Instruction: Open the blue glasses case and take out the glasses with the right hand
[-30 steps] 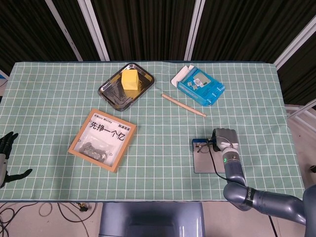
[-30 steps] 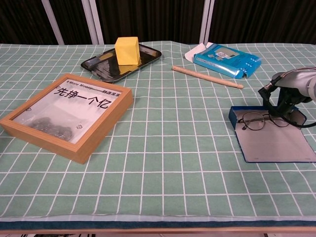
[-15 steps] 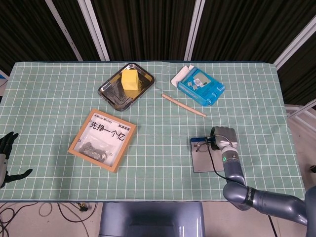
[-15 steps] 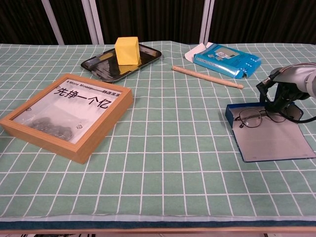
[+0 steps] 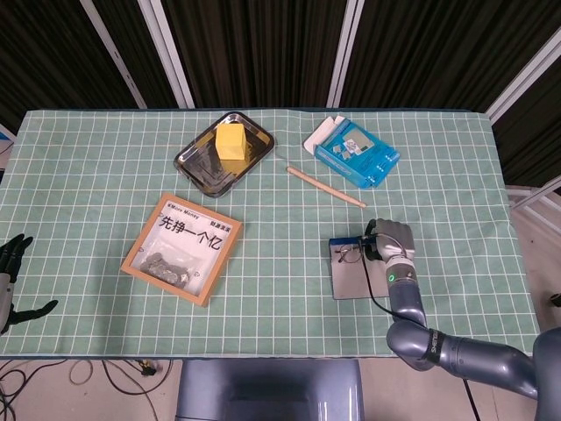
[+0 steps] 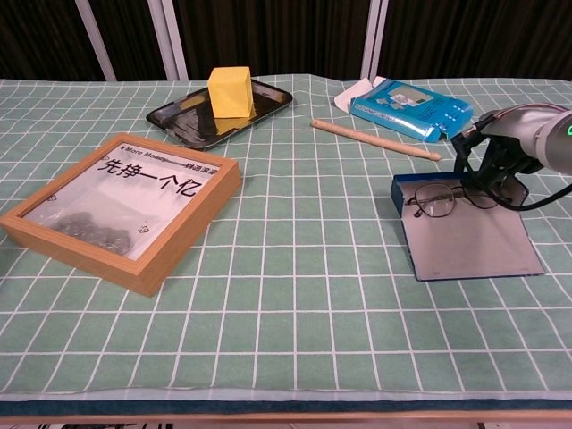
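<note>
Since the earlier frames I see the open blue glasses case (image 6: 465, 246) has slid toward the left of the picture, and my right hand (image 6: 494, 165) has gone with it; the glasses (image 6: 440, 198) rode along on the case.

Going by size: the green checked tablecloth (image 5: 280, 289) fills most of both views. At centre left lies the wooden picture frame (image 5: 182, 247) with Chinese lettering under its glass. In the upper middle sits the dark metal tray (image 5: 203, 164) with a yellow block (image 5: 230, 140) on it. To the upper right is the blue packet (image 5: 357, 153), lying on a white paper, and just below it the wooden stick (image 5: 325, 186) lies at a slant.

At the lower right the case lies flat and open, grey lining up, with its blue edge toward the far side. The glasses rest across that far end, lenses toward the left of the frame. My right hand is at their right end, fingers (image 6: 472, 161) curled down over the temple side; I cannot tell whether they actually grip the glasses or only touch them.

My left hand (image 5: 10, 272) shows at the lower left edge of the head view, off the table, fingers spread and holding nothing.
</note>
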{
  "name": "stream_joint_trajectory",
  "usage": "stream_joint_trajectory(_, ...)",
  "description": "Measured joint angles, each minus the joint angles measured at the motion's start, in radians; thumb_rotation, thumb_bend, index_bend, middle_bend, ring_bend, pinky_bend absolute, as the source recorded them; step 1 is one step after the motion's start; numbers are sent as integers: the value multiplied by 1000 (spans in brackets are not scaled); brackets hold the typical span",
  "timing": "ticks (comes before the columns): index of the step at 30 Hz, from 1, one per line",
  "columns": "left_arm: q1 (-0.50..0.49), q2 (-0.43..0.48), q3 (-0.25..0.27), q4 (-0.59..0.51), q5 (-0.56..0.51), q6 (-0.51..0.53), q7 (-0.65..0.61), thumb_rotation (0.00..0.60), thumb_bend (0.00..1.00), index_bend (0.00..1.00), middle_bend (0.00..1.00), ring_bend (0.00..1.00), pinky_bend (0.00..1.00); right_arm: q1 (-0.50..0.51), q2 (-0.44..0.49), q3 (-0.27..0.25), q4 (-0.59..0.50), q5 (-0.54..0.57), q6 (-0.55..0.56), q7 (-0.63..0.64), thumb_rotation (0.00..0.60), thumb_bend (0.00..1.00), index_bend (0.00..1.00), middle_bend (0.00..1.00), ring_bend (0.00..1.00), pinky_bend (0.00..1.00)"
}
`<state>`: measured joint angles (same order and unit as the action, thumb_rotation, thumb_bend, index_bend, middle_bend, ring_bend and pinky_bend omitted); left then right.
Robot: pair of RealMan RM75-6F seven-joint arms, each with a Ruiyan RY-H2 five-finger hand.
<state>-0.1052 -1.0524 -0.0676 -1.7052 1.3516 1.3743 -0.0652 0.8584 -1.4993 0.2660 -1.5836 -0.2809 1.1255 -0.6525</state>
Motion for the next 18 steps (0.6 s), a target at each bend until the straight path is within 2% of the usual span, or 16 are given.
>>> stream_joint_trajectory(18,1,0,-1,0,-2,1,-5,600,43,0,0,0,0,-40,-142,63,120,-195,68,182,600,535,563,925,1000,1000)
